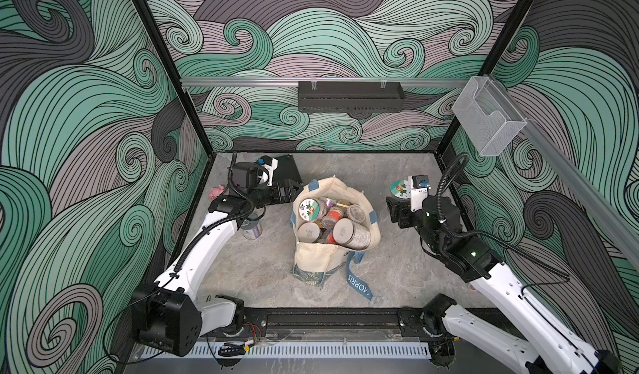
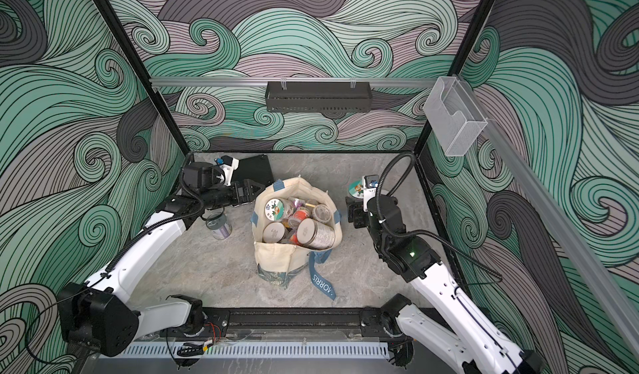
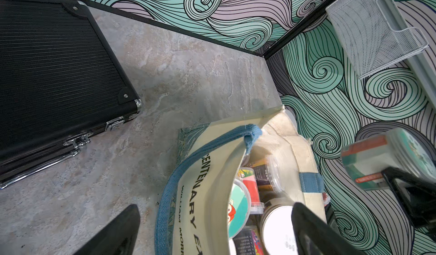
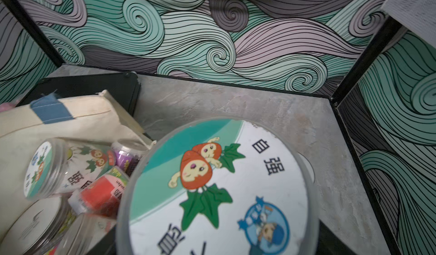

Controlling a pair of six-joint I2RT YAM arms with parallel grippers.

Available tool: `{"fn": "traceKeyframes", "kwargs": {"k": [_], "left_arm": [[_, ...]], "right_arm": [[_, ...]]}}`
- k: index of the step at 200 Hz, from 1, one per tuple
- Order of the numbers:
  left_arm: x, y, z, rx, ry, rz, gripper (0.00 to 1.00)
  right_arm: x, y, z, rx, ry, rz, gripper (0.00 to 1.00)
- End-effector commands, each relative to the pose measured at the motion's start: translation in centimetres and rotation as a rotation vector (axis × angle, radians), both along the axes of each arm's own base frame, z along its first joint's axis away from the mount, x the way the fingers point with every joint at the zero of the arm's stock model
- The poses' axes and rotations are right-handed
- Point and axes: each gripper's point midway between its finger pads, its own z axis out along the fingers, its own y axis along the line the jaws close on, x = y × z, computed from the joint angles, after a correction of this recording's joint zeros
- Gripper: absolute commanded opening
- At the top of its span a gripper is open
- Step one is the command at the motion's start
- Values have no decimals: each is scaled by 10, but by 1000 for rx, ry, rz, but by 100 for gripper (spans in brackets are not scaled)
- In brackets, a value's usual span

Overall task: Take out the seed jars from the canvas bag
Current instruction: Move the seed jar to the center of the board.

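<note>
The cream canvas bag [image 1: 311, 254] stands on the worktop [image 1: 242, 268], crammed with clear cylindrical seed jars [image 1: 352, 234]. The right gripper [image 1: 397, 201] clamps a sticker-lidded jar [image 1: 398, 189] beside it. The left gripper [image 1: 295, 187], spread wide, hovers at its rim by a ribbed black case [image 1: 285, 168].

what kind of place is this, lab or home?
Most likely a robot test cell, not a home: left arm and right arm on one base rail, enclosing swirl-print panels, a canvas bag of seed jars staged on the tabletop.
</note>
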Motion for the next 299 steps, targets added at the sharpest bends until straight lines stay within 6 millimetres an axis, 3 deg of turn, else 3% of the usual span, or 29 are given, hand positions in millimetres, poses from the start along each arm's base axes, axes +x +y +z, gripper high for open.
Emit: {"fn": "traceKeyframes", "kwargs": {"k": [1, 60, 113, 168, 225, 299], "left_arm": [[-4, 0, 7, 24, -36, -6, 98], [-5, -1, 10, 19, -40, -11, 98], [-6, -4, 8, 12, -33, -19, 98], [-10, -5, 16, 10, -55, -25, 98], [-10, -4, 15, 21, -54, -23, 98], [-11, -4, 19, 16, -65, -26, 98]], "right_arm": [[-1, -19, 0, 65, 2, -89, 70], [0, -44, -44, 121, 68, -238, 70], [1, -56, -79, 219, 38, -351, 70], [8, -61, -132, 247, 86, -452, 69], [23, -70, -152, 198, 99, -551, 70], [17, -100, -171, 165, 176, -672, 70]]}}
